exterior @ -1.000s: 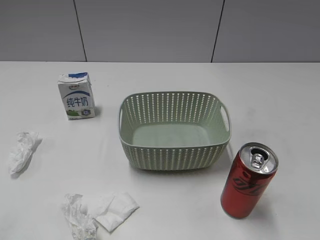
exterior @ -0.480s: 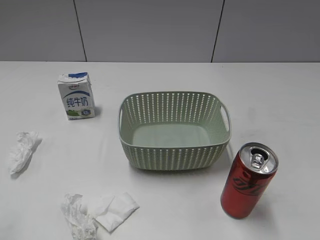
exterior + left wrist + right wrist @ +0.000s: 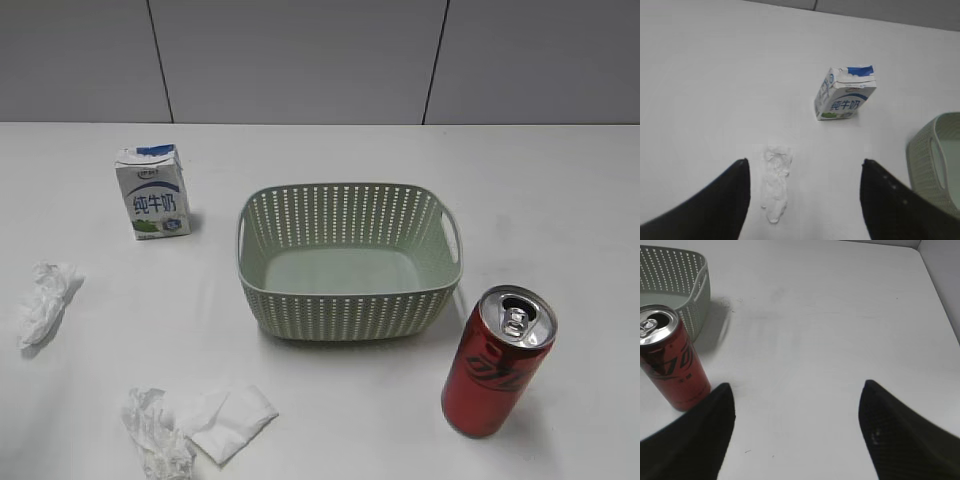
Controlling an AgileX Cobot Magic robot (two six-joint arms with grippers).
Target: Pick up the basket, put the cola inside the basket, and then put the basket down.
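We see cola (image 3: 497, 361) upright near desk (image 3: 560, 200) front edge, right side; basket (image 3: 349, 260) just behind-left, mid-desk, apart from can. Left claw (image 3: 802, 197) wide over crumpled tissue (image 3: 776, 181); right claw (image 3: 797, 427) wide, holding nothing

On the white table (image 3: 560, 190): 1 pale green slotted basket (image 3: 349, 262) at centre, 1 red cola can (image 3: 497, 361) at 4 o'clock from it, 1 white-and-blue milk carton (image 3: 152, 192) at 10 o'clock, and 3 crumpled white tissues, 1 (image 3: 43, 303) at 9 o'clock, 2 (image 3: 158, 432) (image 3: 231, 420) at 7 o'clock.
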